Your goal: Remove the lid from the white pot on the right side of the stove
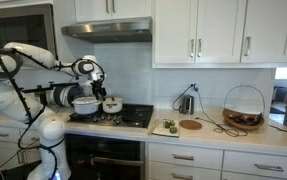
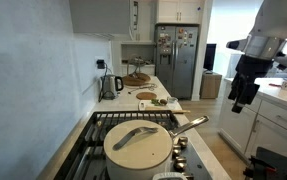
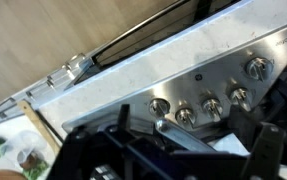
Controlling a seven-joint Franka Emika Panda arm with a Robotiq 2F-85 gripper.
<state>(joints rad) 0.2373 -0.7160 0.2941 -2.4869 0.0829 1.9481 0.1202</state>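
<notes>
The black stove (image 1: pixel 133 116) holds two white pots at its left half. The smaller white pot (image 1: pixel 111 106) has a dark rim and a pale lid (image 1: pixel 111 100) on top. My gripper (image 1: pixel 98 92) hangs open and empty just above and to the left of it, touching nothing. In an exterior view the gripper (image 2: pixel 242 100) hovers over the stove's front edge. There a lidded white pot (image 2: pixel 138 152) with a long metal handle fills the foreground; I cannot tell which pot it is. In the wrist view my gripper (image 3: pixel 173 150) is above that metal handle (image 3: pixel 188 137).
A larger white pot (image 1: pixel 83 104) stands left of the small one, close to my arm. The stove's knobs (image 3: pixel 208 107) line its steel front. A kettle (image 1: pixel 187 103), cutting boards (image 1: pixel 190 125) and a wire basket (image 1: pixel 244 108) sit on the counter to the right.
</notes>
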